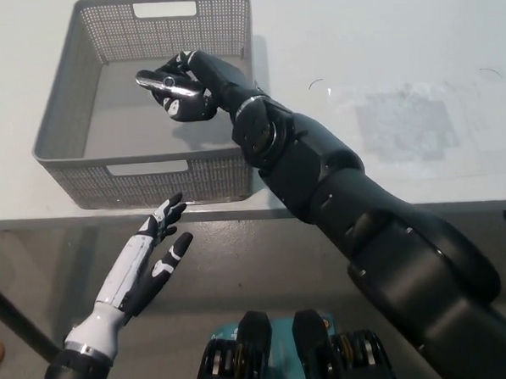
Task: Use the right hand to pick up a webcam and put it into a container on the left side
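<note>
White table [382, 55] fills upper frame. Grey mesh basket [62, 106] upper left, floor bare as far as visible. Black right hand [188, 91] over basket interior, upper centre-left, fingers clamped on webcam [167, 82], dark, glossy bar shape. White left hand [150, 258] idle lower left, below table edge, fingers spread, empty. Progress judged: pickup, carry done; webcam above container, not yet released. Left: lower, let go, withdraw.
</note>
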`<action>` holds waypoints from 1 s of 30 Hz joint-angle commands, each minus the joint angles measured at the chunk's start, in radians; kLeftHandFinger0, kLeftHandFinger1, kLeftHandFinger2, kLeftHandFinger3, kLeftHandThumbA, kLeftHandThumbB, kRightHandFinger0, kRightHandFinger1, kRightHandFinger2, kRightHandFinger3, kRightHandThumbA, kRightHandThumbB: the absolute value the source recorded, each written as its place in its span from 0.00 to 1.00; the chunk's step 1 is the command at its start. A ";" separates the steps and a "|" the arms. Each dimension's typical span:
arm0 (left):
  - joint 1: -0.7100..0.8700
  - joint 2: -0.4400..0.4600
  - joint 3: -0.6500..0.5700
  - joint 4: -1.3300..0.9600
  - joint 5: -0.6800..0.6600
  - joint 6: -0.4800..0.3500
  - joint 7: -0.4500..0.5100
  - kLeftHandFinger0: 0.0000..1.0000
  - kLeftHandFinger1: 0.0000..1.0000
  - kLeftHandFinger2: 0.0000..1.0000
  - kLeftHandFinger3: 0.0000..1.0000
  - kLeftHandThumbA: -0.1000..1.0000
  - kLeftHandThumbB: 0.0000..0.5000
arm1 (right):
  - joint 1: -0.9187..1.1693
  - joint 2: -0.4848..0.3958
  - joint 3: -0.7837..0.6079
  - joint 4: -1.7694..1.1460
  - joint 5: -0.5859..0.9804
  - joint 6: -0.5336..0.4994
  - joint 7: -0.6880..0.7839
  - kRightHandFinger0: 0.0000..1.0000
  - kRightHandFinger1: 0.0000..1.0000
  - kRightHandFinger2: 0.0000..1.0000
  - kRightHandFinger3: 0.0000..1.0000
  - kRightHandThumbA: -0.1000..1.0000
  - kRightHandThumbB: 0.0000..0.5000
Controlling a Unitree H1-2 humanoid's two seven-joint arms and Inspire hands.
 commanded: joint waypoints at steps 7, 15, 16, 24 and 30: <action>-0.046 0.020 -0.005 -0.027 -0.003 -0.011 -0.027 1.00 1.00 1.00 1.00 0.88 0.16 | -0.097 -0.030 0.063 -0.011 -0.052 0.077 0.173 1.00 1.00 1.00 1.00 0.85 0.82; -0.056 0.023 -0.009 -0.024 0.002 -0.015 -0.038 1.00 1.00 1.00 1.00 0.87 0.14 | -0.100 -0.042 0.074 -0.020 -0.052 0.062 0.184 1.00 1.00 1.00 1.00 1.00 0.85; -0.057 0.023 -0.008 -0.024 0.001 -0.013 -0.040 1.00 1.00 1.00 1.00 0.87 0.13 | -0.101 -0.047 0.066 -0.023 -0.045 0.047 0.177 1.00 1.00 1.00 1.00 1.00 0.87; -0.065 0.025 -0.003 -0.025 0.000 0.003 -0.053 1.00 1.00 1.00 1.00 0.88 0.16 | -0.172 -0.114 -0.129 -0.085 0.104 -0.064 0.186 1.00 1.00 1.00 1.00 1.00 0.87; -0.063 0.027 -0.003 -0.018 0.000 0.015 -0.060 1.00 1.00 1.00 1.00 0.88 0.18 | -0.192 -0.182 -0.288 -0.306 0.207 -0.097 0.264 1.00 1.00 1.00 1.00 1.00 0.93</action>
